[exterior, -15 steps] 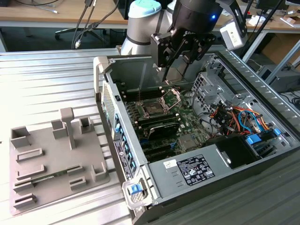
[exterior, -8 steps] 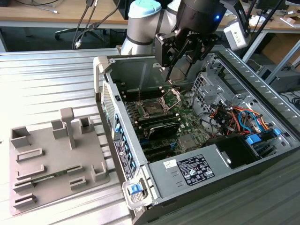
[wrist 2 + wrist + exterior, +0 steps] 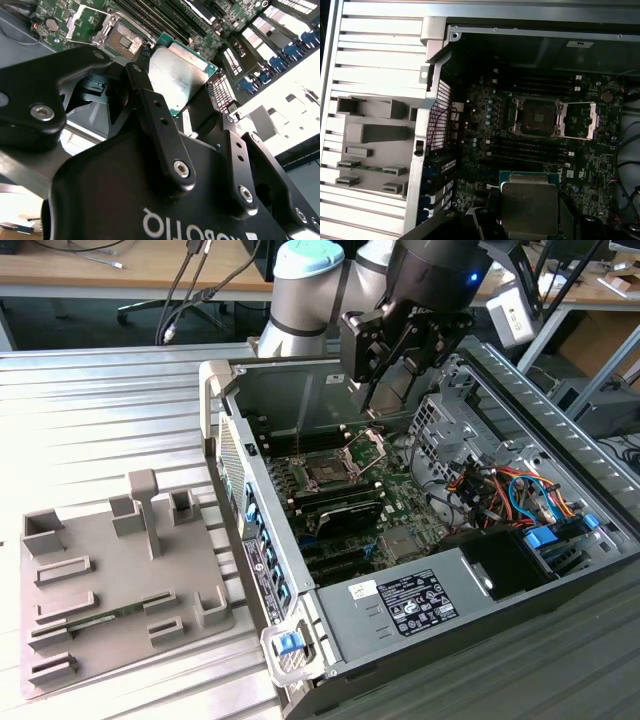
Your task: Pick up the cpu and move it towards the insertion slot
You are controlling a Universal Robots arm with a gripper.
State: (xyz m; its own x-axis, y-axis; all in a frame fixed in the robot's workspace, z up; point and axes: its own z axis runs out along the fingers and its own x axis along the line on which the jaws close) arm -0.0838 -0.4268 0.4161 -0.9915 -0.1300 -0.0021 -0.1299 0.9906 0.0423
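Nearest the lens in the second wrist view sat the black body of your gripper (image 3: 197,107), its linkage arms and screw heads in the foreground. Beyond them, the fingers (image 3: 140,82) were closed on the cpu (image 3: 177,75), clamping it by 2 opposite edges, with its pale metal top facing the camera and a thin green rim showing round it. In the first wrist view the cpu (image 3: 528,206) hung above the motherboard (image 3: 490,145), well short of the insertion slot (image 3: 536,116).

Judgement on handling: the chip looked light, flat and rigid, with a smooth metal lid that could slip. Its underside contacts, hidden here, were presumably fragile. An edge grip, as you had it, appeared the right hold; pressure on either face would be the risk.

Containers: the open computer case (image 3: 215,380) lay on its side on the slatted metal table (image 3: 100,410). It held the motherboard, the slot with its hinged metal plate (image 3: 580,120) swung open beside it, long black memory slots (image 3: 530,147), a drive cage (image 3: 445,415), bundled coloured cables (image 3: 505,490) and a power supply (image 3: 410,605). In the exterior view the gripper (image 3: 385,375) hovered above the case's far end, over the socket area (image 3: 325,472).

On the exterior view's left, the grey tray (image 3: 110,580) carried several moulded holders; a thin green memory stick lay in the lower ones.
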